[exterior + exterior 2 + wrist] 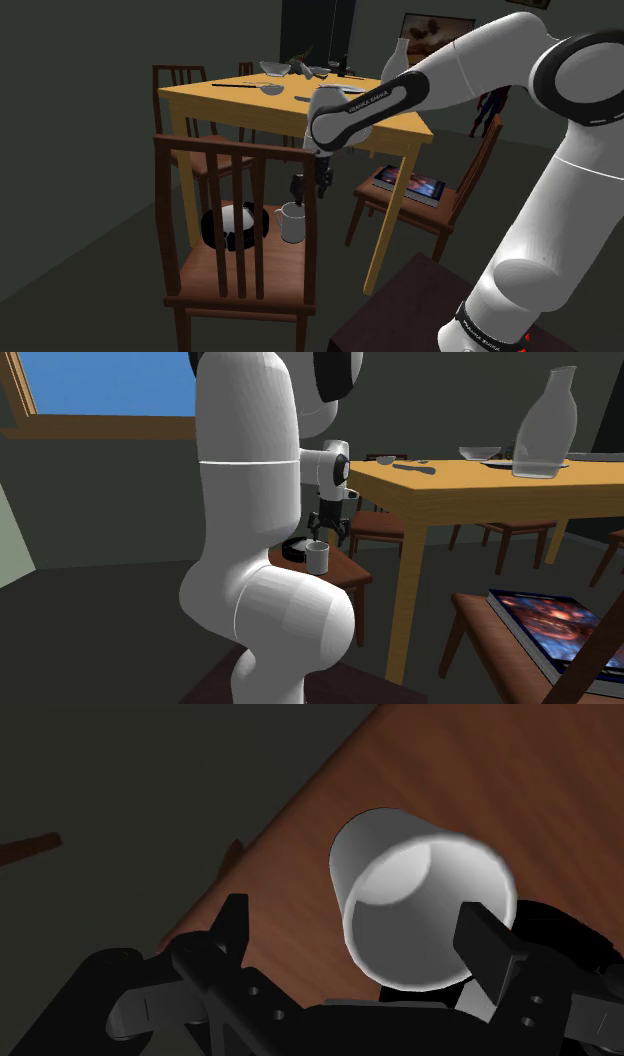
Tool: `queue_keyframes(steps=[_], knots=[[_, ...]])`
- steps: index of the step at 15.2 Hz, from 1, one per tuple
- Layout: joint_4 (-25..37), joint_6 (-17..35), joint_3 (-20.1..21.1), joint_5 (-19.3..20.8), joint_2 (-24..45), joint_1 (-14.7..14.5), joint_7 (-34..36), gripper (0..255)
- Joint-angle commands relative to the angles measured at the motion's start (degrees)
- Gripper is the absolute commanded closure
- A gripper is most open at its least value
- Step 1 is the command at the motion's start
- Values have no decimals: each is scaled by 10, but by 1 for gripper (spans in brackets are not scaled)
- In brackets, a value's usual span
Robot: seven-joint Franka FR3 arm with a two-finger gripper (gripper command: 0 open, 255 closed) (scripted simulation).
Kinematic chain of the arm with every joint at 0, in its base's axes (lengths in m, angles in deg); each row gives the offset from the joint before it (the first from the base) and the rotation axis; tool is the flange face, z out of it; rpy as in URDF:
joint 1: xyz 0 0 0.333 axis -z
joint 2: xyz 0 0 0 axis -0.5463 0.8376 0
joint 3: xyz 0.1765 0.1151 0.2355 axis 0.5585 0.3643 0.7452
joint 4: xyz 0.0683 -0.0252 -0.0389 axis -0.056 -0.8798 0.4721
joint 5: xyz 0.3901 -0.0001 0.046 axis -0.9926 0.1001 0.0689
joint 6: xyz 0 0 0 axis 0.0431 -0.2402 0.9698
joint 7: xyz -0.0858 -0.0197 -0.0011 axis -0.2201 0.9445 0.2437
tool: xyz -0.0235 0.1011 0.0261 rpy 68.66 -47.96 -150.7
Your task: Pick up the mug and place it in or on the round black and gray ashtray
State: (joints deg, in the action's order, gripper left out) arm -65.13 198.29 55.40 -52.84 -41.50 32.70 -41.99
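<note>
The black end effector (pixel 309 186) hangs open just above the plain white mug (pixel 291 222), apparently not touching it, beside the round black-and-grey ashtray (pixel 232 226) on a brown wooden chair (pixel 286 263).

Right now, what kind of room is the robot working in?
Most likely a home dining room: a wooden dining table set with bowls and a carafe, with wooden chairs drawn up around it.
</note>
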Motion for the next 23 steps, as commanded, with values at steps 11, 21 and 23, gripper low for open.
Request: queue_keyframes(steps=[11,21,23], knots=[[-4,77,2,14,70,-5,15,0],[-4,76,2,14,70,-5,15,255],[-4,76,2,14,70,-5,15,255]])
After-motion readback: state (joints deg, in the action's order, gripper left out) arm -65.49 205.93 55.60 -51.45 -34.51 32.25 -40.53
